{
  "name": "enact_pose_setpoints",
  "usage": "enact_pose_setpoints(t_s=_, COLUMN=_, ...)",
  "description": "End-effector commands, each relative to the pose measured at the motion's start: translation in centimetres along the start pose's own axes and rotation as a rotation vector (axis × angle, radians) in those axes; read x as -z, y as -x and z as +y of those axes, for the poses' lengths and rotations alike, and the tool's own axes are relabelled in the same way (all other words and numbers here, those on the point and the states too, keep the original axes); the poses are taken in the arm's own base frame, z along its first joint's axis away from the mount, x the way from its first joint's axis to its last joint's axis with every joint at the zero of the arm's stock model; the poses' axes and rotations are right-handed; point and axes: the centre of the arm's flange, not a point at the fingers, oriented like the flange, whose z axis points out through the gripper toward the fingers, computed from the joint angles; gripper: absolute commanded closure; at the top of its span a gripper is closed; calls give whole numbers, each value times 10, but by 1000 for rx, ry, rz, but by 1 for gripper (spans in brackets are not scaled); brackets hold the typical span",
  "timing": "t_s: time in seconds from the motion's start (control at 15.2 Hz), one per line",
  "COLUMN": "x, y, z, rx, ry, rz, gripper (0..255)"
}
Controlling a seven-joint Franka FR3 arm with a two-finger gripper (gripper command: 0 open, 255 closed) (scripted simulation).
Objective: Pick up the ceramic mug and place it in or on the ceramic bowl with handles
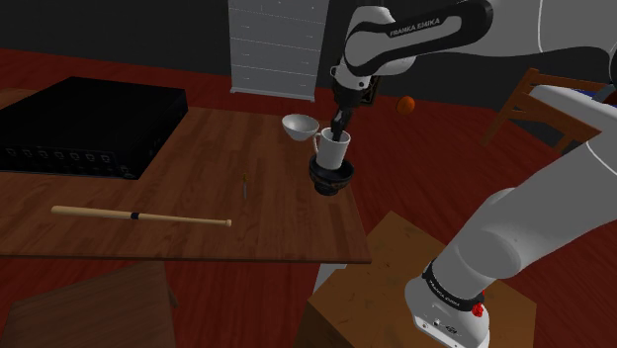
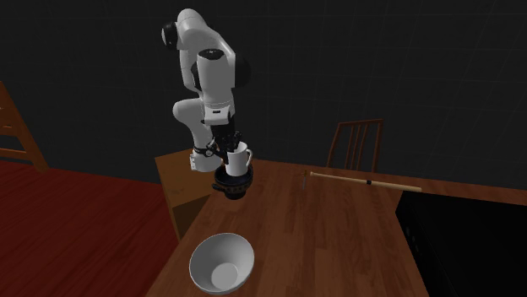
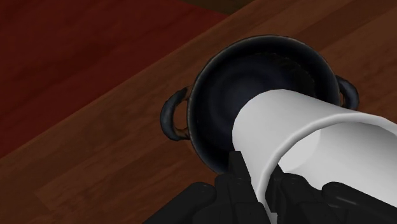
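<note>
The claw [image 1: 340, 130] pinches the white mug [image 1: 333, 150] by its rim, right over the dark bowl [image 1: 330, 183] with two handles. Go down slowly, keep the mug straight, then let go gently.

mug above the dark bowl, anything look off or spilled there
Nothing stands out. The white mug is roughly upright, clasped at its rim by the hand, directly over the dark two-handled bowl. Nothing is spilled or broken; the white bowl beside them sits upright on the table.
</note>
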Motion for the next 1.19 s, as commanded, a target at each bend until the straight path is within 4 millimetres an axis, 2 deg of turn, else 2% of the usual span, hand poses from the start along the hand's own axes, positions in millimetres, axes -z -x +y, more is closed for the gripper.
enact_pose_setpoints(t_s=0.0, x=-3, y=0, z=0, rx=0, ry=0, rz=1, gripper=255)
enact_pose_setpoints(t_s=0.4, x=-3, y=0, z=0, rx=0, ry=0, rz=1, gripper=255)
enact_pose_setpoints(t_s=0.46, x=-3, y=0, z=0, rx=0, ry=0, rz=1, gripper=0)
enact_pose_setpoints(t_s=0.79, x=-3, y=0, z=0, rx=0, ry=0, rz=1, gripper=0)
enact_pose_setpoints(t_s=1.06, x=47, y=0, z=0, rx=0, ry=0, rz=1, gripper=0)
enact_pose_setpoints(t_s=1.12, x=47, y=0, z=0, rx=0, ry=0, rz=1, gripper=0)
